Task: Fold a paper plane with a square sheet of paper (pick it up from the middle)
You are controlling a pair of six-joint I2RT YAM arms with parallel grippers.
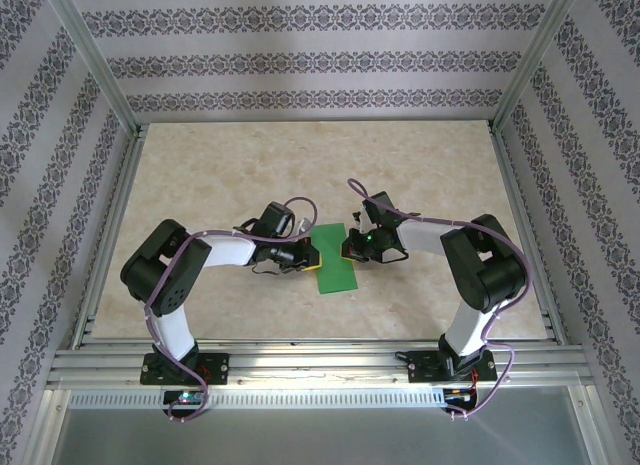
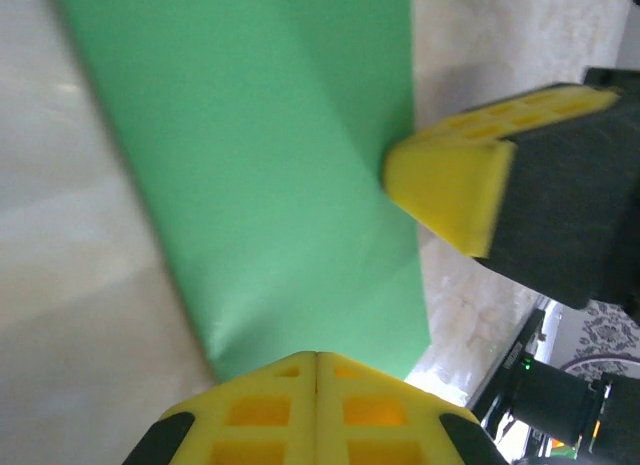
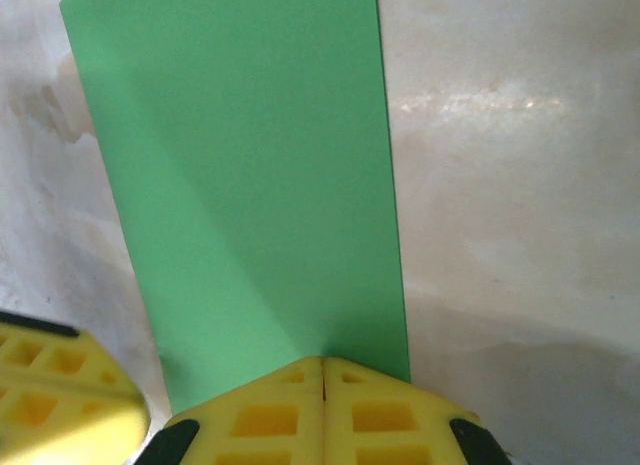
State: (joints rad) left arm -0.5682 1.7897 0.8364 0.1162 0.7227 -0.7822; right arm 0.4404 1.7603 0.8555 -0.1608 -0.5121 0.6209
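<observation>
The square sheet of paper [image 1: 335,257] lies flat on the table as a narrow bright green rectangle between the two arms. My left gripper [image 1: 310,255] is shut, its tip at the paper's left long edge. My right gripper [image 1: 349,247] is shut too, its tip at the opposite long edge. In the left wrist view the closed yellow fingertips [image 2: 316,357] sit over the paper [image 2: 270,155], and the right gripper's finger [image 2: 450,185] touches the far edge. In the right wrist view the closed tip [image 3: 323,361] rests on the paper [image 3: 250,165], which runs under it rather than between the fingers.
The table is a beige marbled surface [image 1: 220,175] inside an aluminium frame [image 1: 300,360], with patterned walls on three sides. Bare tabletop lies behind and to both sides of the paper. The left gripper's yellow finger [image 3: 60,395] shows at the lower left of the right wrist view.
</observation>
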